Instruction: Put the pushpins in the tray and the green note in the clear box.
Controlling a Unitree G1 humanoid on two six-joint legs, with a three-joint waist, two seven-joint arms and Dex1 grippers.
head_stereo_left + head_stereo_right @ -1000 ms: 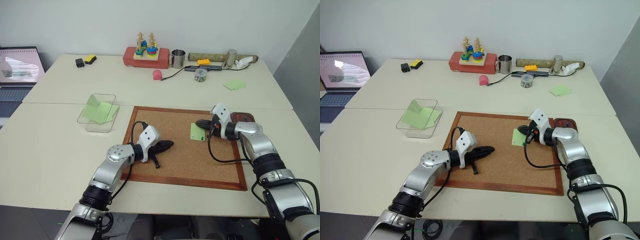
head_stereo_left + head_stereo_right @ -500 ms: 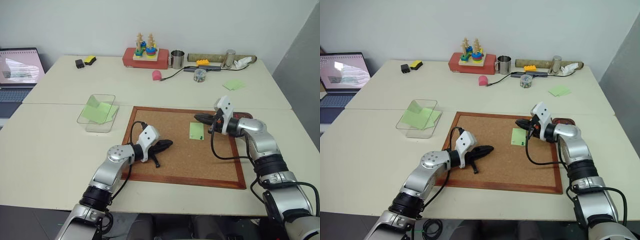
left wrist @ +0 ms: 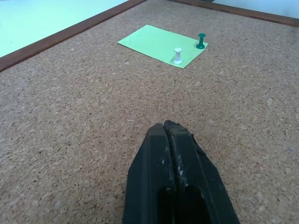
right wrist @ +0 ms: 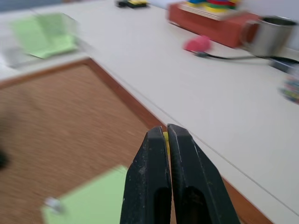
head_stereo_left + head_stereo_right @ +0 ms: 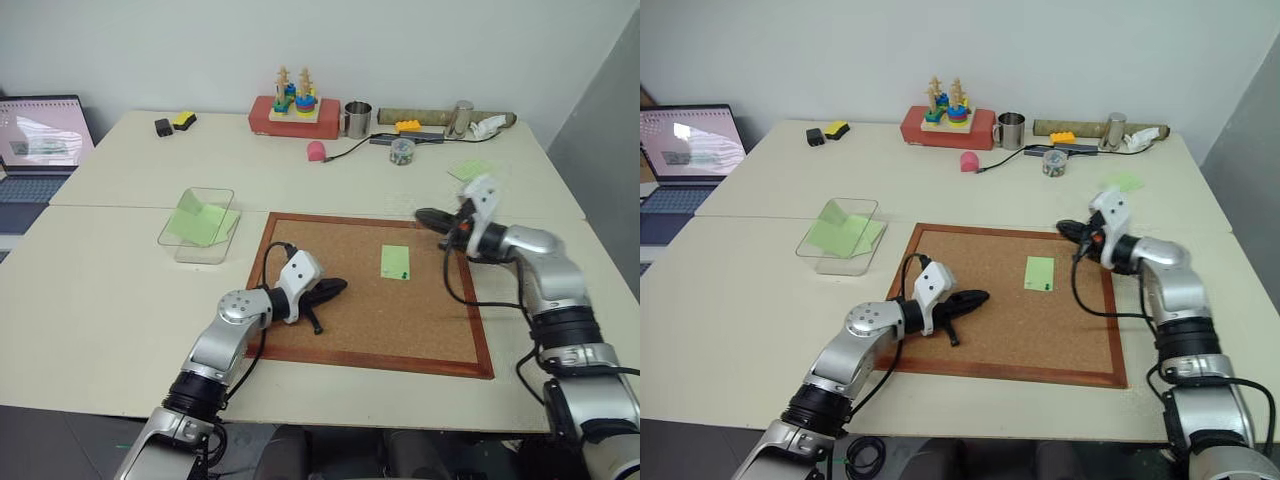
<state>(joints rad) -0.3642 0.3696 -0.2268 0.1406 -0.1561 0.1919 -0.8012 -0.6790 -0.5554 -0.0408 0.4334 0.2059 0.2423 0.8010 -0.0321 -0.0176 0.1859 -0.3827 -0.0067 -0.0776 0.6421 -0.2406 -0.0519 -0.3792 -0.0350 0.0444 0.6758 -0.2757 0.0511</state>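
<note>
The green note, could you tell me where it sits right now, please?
The green note lies flat on the corkboard, right of the board's middle, with a white pin and a green pin standing at one of its ends. It lies between the two grippers.

Green note [image 5: 395,262] pinned on corkboard [image 5: 350,330]

Pushpins: three – white [image 3: 177,54], green [image 3: 201,41], yellow [image 4: 165,138]. Green note [image 5: 395,262] on the corkboard: one.

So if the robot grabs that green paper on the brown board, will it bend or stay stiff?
The green note looks thin and lies flat, so it would probably flop and weigh almost nothing. Two pins, a white pin and a dark green pin, stand in it, so pulling now might tear it.
</note>
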